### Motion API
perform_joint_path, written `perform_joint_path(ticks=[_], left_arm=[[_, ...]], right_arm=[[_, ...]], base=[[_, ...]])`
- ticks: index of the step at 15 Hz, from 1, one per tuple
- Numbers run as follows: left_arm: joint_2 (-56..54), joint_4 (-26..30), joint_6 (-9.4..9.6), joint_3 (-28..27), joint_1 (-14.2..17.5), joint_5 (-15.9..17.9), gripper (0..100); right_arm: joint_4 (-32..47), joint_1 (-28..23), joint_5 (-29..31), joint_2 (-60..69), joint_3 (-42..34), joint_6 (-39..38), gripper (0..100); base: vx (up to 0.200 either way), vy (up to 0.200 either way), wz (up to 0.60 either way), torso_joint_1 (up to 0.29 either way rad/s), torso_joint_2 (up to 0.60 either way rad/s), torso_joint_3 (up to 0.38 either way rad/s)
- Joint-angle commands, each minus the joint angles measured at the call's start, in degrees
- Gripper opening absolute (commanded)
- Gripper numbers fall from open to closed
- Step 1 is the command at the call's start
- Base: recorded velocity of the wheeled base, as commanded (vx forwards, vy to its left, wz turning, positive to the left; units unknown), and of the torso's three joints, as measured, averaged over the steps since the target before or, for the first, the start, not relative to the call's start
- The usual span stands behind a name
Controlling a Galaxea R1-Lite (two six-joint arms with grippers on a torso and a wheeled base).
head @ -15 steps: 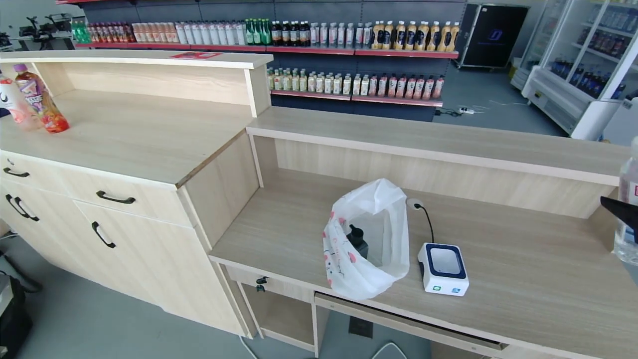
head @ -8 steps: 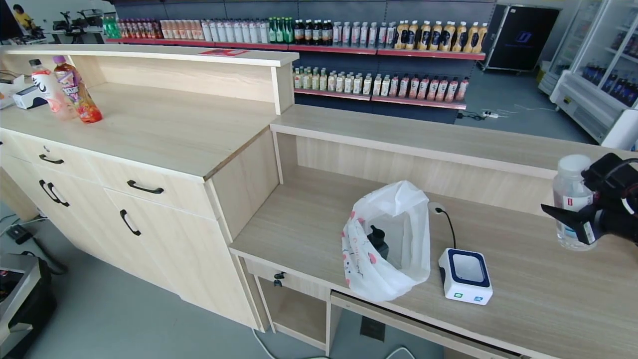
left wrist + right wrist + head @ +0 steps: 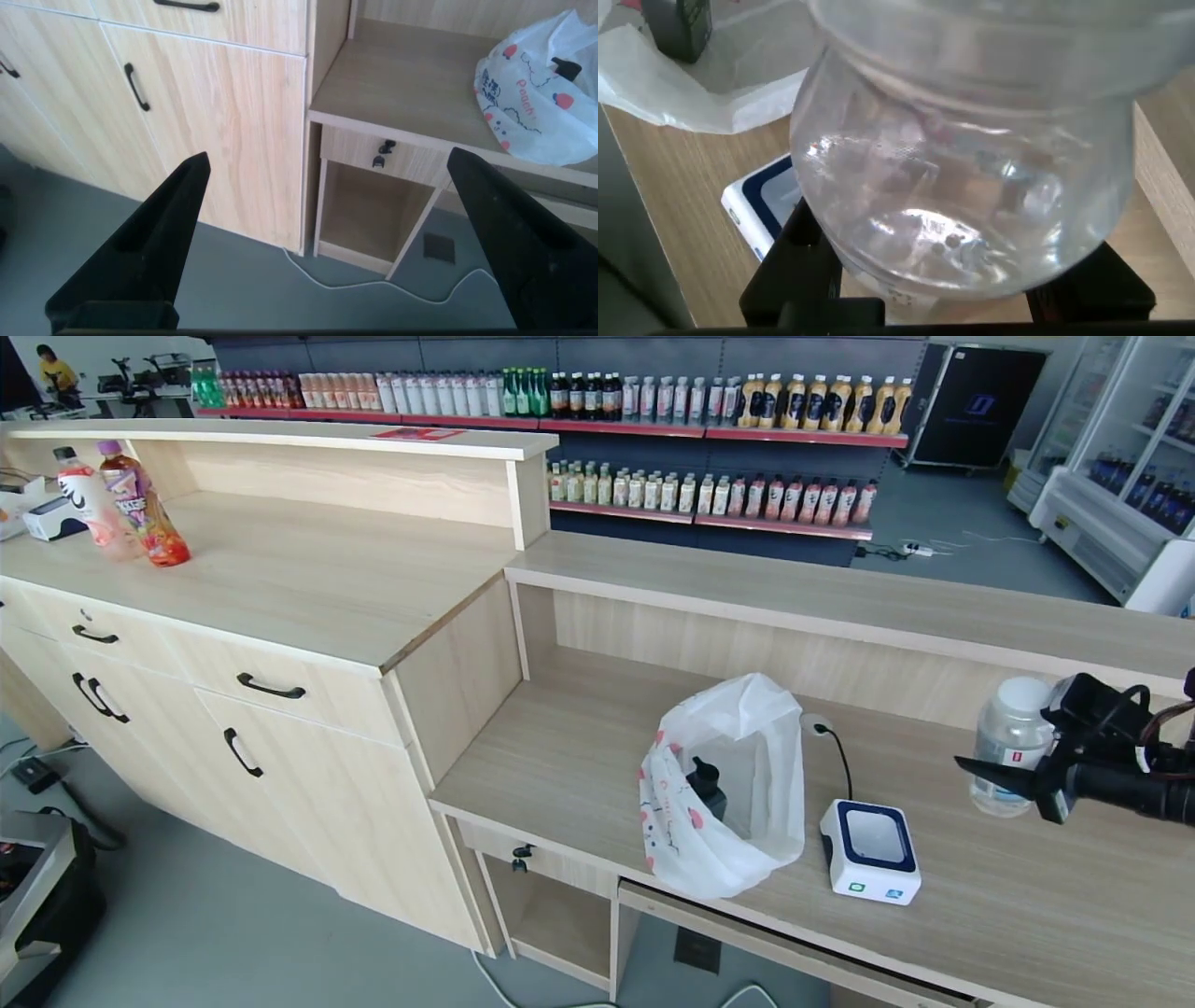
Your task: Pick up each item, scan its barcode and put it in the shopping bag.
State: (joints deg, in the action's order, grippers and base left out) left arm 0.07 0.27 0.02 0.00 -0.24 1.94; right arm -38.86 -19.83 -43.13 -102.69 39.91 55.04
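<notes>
Head view, checkout counter [image 3: 1027, 905], items placed relative to the scanner [image 3: 870, 851]:

1. Scanner: white box with a dark-framed window, sitting near the counter's front edge. A black cable [image 3: 843, 761] is running from behind it to a port in the countertop.
2. Shopping bag [image 3: 738, 747]: white plastic with red print, standing open just beside the scanner on its left. A dark pump-top bottle [image 3: 707, 786] is sitting inside.
3. Clear bottle [image 3: 1016, 723]: white cap, upright, held in the air to the right of the scanner and apart from it. Its base is clear of the counter.
4. Right gripper [image 3: 1004, 773]: clamping the clear bottle low on its body, one dark finger crossing in front. In the right wrist view the fingers [image 3: 799, 271] are pressing either side of the bottle's base, with the scanner's corner and the bag's edge showing beyond.
5. Left gripper [image 3: 327, 157]: fingers spreading wide, holding nothing, hanging over the floor before the cabinet doors, well left of the scanner and higher than it.
6. Two drink bottles [image 3: 121, 504]: standing together on the raised counter, far left of the scanner.
</notes>
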Motion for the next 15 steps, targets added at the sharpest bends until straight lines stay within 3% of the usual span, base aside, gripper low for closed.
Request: perform_joint_path(ticks=[1,8,15], left_arm=[[0.0,0.0,-0.02,0.0,0.0,0.0,100],[0.0,0.0,-0.02,0.0,0.0,0.0,100],[0.0,0.0,-0.02,0.0,0.0,0.0,100]], right_arm=[[0.2,0.2,-2.4,-3.4,0.7,1.2,0],[0.0,-0.1,-13.6,-8.6,4.6,7.1,0],[0.3,0.1,-18.4,-11.7,5.9,14.5,0]], base=[[0.0,0.0,0.0,0.0,0.0,0.0],[0.0,0.0,0.0,0.0,0.0,0.0],[0.0,0.0,0.0,0.0,0.0,0.0]])
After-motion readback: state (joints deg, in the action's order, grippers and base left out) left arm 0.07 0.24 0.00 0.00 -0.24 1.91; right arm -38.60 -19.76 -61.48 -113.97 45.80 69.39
